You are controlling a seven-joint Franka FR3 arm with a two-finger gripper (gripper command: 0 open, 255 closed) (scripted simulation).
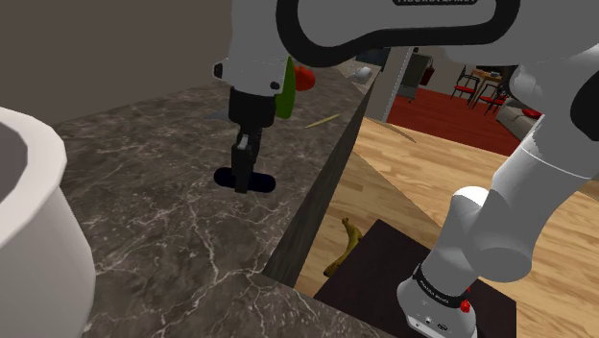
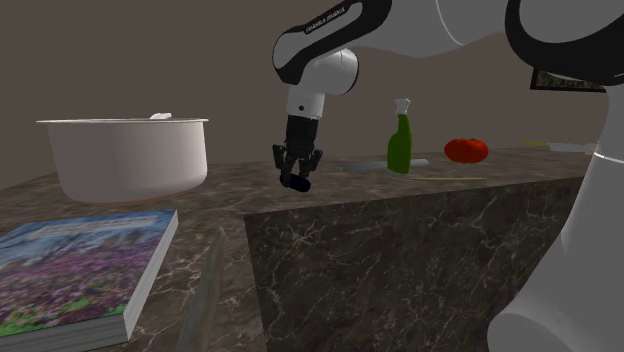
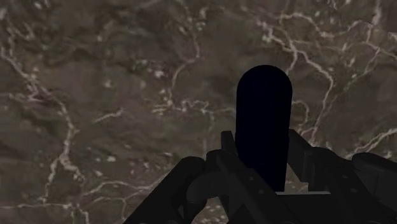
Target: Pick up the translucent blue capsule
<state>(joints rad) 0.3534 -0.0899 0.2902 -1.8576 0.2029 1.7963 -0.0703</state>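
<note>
Between tool (image 2: 298,168) jaws, clasped: dark capsule (image 3: 264,121), above counter (image 3: 95,95).

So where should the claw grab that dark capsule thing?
Across the capsule at its straight middle, coming down from above the marble counter. Its long sides run parallel, so the claw can press evenly; the rounded ends would probably slip out. In the wrist view the fingers clasp it just that way.

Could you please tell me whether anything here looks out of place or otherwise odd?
A banana lies on the wooden floor between the counter and the stand, an odd place for fruit. The capsule clasped in the gripper looks almost black.
</note>
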